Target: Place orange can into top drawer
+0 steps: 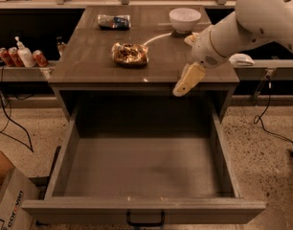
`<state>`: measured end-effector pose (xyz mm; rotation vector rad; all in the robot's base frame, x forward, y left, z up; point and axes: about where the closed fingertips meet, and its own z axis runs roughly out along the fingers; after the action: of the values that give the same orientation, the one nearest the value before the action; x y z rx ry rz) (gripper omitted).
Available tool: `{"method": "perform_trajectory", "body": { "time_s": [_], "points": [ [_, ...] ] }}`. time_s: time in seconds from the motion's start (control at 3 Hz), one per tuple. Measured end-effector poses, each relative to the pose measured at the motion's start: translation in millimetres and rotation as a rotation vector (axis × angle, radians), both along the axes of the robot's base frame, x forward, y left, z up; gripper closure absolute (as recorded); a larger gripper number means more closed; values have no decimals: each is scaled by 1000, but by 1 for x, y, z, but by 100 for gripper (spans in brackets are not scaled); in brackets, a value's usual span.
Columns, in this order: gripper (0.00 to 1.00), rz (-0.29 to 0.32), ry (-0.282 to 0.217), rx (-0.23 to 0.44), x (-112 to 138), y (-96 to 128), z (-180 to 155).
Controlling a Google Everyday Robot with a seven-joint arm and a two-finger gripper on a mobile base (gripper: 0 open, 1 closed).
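Note:
The orange can (129,53), shiny golden-orange with dark mottling, lies on the counter top left of centre. The top drawer (65,171) is pulled fully open below the counter, with a flat front panel and a small black handle (144,221). My gripper (180,91) hangs at the counter's front edge, right of the can and apart from it, above the back of the open drawer. It holds nothing that I can see.
A blue-and-silver packet (114,21) and a white bowl (185,19) sit at the back of the counter (89,66). Red cans (7,56) and a white bottle (25,55) stand on a left shelf. A cardboard box (5,202) is at the lower left.

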<state>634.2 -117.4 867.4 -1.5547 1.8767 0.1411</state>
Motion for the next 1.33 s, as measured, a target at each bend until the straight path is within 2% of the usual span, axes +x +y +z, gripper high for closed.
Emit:
{"method": "perform_trajectory", "body": {
  "time_s": [0.33, 0.67, 1.0, 1.33],
  "points": [
    [0, -1, -84, 58, 32, 17, 11],
    [0, 27, -118, 104, 63, 39, 14],
    [0, 71, -124, 145, 85, 63, 16],
    [0, 131, -107, 176, 99, 92, 13]
  ]
}}
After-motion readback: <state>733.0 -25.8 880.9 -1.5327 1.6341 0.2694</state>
